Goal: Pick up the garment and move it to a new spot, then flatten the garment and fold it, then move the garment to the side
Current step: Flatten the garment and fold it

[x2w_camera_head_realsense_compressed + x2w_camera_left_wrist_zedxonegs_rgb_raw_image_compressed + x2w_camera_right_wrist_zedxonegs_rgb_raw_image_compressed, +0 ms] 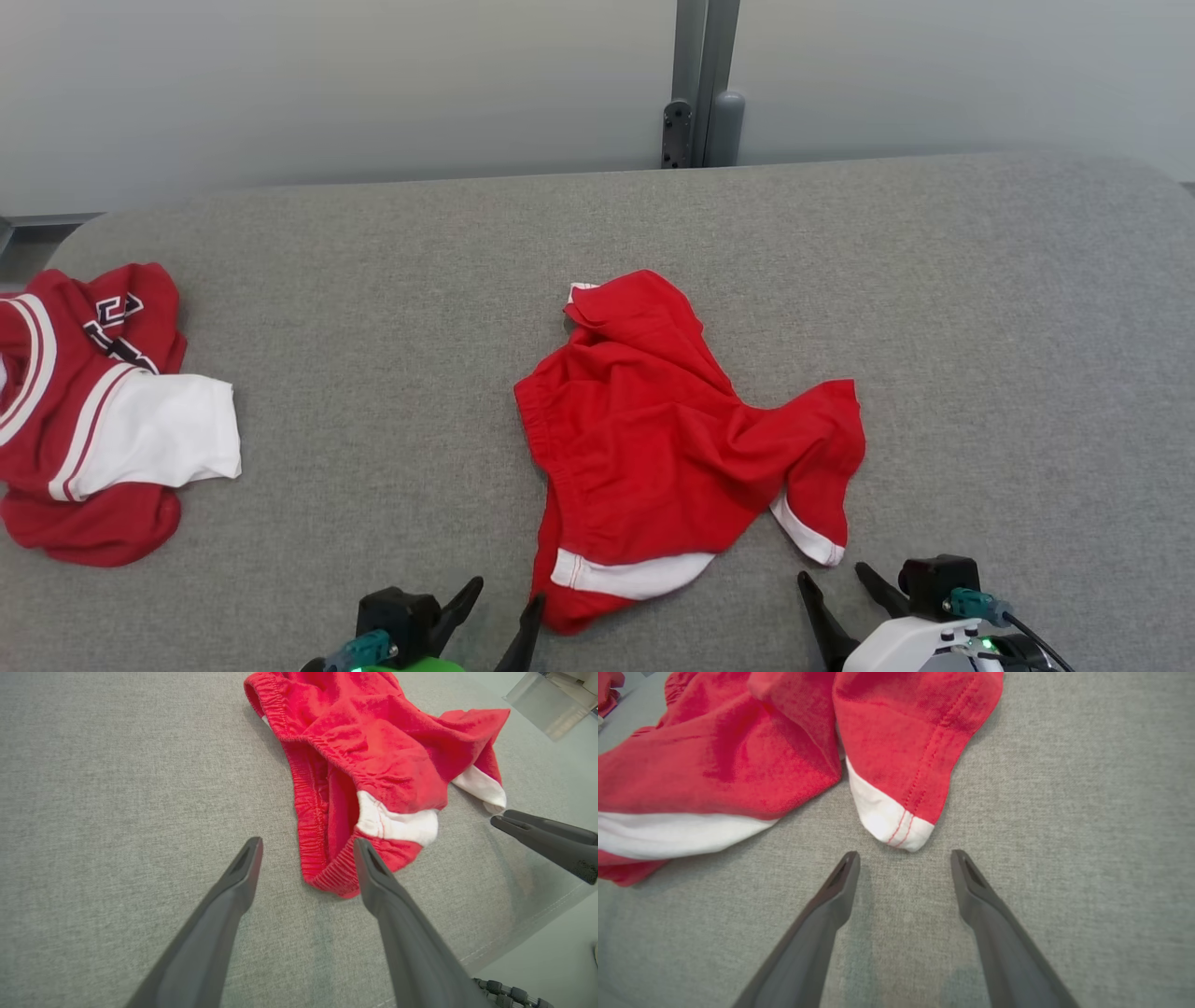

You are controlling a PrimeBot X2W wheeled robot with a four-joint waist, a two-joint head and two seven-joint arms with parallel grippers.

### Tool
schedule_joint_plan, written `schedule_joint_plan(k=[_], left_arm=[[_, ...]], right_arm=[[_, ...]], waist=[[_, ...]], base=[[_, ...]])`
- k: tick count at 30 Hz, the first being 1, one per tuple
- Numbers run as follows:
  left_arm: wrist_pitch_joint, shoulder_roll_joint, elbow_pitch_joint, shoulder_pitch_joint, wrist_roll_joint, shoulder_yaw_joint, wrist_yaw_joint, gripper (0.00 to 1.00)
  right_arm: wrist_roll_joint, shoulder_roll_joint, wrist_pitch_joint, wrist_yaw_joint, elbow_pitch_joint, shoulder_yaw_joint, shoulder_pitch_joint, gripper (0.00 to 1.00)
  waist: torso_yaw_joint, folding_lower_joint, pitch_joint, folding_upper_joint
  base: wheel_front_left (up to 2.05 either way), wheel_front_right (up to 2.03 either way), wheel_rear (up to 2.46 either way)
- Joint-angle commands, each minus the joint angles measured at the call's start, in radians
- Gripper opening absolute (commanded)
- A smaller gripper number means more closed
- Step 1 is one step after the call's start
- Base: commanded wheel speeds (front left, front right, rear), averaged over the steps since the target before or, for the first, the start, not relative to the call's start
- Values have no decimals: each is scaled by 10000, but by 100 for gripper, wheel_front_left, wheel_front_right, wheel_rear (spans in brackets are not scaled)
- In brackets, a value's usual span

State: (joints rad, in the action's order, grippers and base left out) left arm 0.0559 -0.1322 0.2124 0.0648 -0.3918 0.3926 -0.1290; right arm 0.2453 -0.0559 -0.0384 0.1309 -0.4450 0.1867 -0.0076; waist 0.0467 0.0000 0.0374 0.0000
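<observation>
Garment [653, 429]: red shorts with white hem bands and an elastic waistband, lying crumpled and unfolded at the centre of the head view, on a grey fabric-covered table [373, 280]. Waistband runs down the heap's left edge; one leg points to the upper middle of the frame, the other spreads to the right, its white-banded corner turned down toward the lower right. Left gripper [509, 590]: lower left of centre in the head view, jaws spread wide, nothing between them. In the left wrist view the left gripper [308, 842] frames the bottom corner of the garment [373, 751]; the right-hand finger overlaps the ribbed waistband edge there, and whether it touches the cloth cannot be told. Right gripper [831, 571]: lower right of the head view, jaws likewise wide apart and holding nothing, tips just below the white-banded leg corner. In the right wrist view the right gripper [904, 853] sits just short of that white corner of the garment [714, 765], apart from it, over bare grey cloth. The right gripper [501, 816] also appears at the right edge of the left wrist view. Second item: a red and white jersey [93, 420] with dark lettering, bunched at the left edge of the head view, well apart from the shorts. Backdrop: pale wall with a grey post [695, 84] at the top centre.
</observation>
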Motion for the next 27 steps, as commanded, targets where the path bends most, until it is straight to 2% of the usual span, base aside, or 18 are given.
schedule_joint_plan(k=[1,9,25,26,27], left_arm=[[162,-130,-129,-161,-203,89,-29,100],[914,-272,-752,-326,-627,358,-27,100],[1385,-336,-822,-775,-863,704,13,100],[1414,-324,-843,-787,-875,736,10,88],[1469,-311,-849,-789,-939,773,6,53]], right_arm=[[62,-9,-8,-3,2,2,-158,100],[7,28,56,-5,32,37,-536,100],[199,46,-59,-3,68,341,-987,100],[248,48,-62,-5,84,384,-1008,100],[270,47,-69,-5,104,433,-1027,100]], waist=[[21,0,135,0],[-42,0,489,0],[-290,0,976,0],[-307,0,984,0],[-325,0,994,0]], base=[[0,0,0],[0,0,0],[0,0,0],[0,0,0],[0,0,0]])
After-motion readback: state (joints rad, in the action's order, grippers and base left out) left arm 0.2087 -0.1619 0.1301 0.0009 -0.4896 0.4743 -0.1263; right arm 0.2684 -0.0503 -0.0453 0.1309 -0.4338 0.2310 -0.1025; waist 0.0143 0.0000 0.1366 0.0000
